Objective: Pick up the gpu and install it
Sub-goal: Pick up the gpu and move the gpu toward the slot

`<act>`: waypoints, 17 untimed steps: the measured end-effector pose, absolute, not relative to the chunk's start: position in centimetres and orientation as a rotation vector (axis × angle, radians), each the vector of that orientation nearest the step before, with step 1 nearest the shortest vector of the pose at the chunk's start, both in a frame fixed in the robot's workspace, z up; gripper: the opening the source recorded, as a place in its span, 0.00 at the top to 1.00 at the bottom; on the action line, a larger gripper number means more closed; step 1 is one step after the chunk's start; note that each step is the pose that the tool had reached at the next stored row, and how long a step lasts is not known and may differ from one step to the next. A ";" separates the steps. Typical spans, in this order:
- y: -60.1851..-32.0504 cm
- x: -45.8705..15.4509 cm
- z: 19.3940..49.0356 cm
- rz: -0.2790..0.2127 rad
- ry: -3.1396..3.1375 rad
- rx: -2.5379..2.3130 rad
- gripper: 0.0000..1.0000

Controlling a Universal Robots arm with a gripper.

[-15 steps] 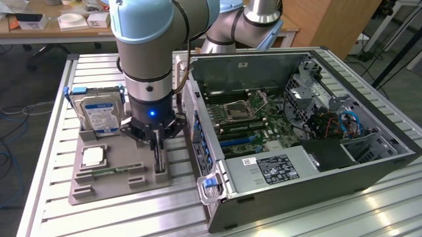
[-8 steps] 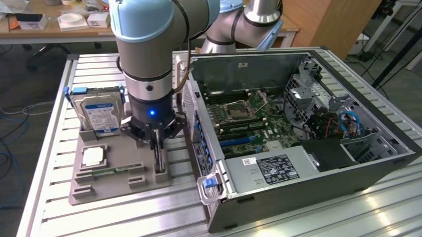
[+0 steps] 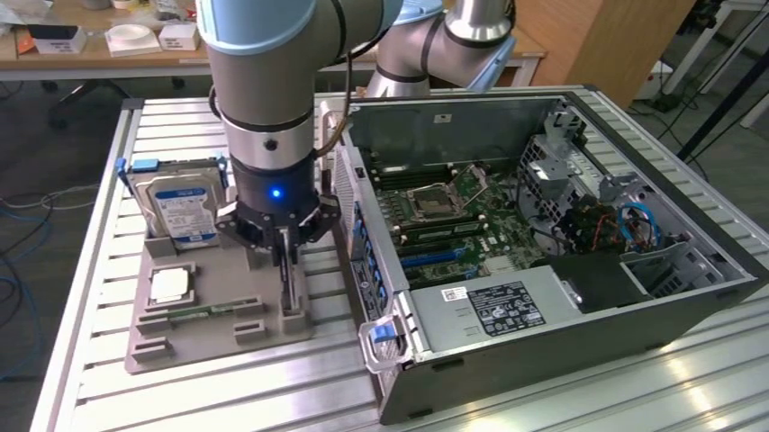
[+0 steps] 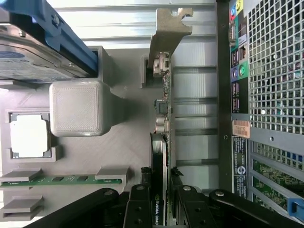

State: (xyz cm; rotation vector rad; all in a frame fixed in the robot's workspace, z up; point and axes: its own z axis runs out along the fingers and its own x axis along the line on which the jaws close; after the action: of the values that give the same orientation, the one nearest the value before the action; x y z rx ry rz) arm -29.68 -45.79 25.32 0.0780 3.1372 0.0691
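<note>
A metal table [image 3: 180, 396] with long ridges stood in a workroom, and a wooden desk [image 3: 108, 58] sat behind it. On the table lay a gray tray [image 3: 204, 346]. Just beside the tray, on the exterior view's right, was a big open computer box [image 3: 673, 306] with its green board [image 3: 469, 225] showing inside.

The robot arm [image 3: 265, 54] reached straight down over the tray. Its gripper [image 3: 286, 256] sat on top of the gpu [image 3: 292, 292]. The gpu stood on its thin edge in a slot of the tray, at the side nearest the computer box. In the wrist view, the black fingers [image 4: 138, 204] pressed on both flat sides of the gpu [image 4: 161, 118], so the gripper was clenched on it. The gpu's silver metal end [image 4: 166, 38] pointed away from the fingers.

A hard drive [image 3: 180, 207] with a blue and white sticker stood at the far end of the tray. A square silver chip [image 3: 172, 285] lay flat in the tray. A thin green memory stick [image 3: 204, 312] lay near the chip.
</note>
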 end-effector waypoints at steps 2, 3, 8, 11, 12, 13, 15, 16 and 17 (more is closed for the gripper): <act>-45.8 -29.7 26.0 0.069 3.137 0.078 0.74; -45.8 -29.7 26.3 0.069 3.137 0.078 0.74; -45.8 -29.7 27.5 0.069 3.137 0.078 0.74; -45.8 -29.7 28.3 0.069 3.137 0.078 0.74; -45.8 -29.7 28.6 0.069 3.137 0.078 0.74; -45.8 -29.7 28.9 0.069 3.137 0.078 0.74; -45.8 -29.7 29.4 0.069 3.137 0.078 0.74; -45.8 -29.7 29.7 0.069 3.137 0.078 0.74; -45.8 -29.7 30.0 0.069 3.137 0.078 0.74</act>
State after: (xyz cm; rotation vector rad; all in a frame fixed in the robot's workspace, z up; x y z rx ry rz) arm -29.68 -45.79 29.98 0.0780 3.1372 0.0691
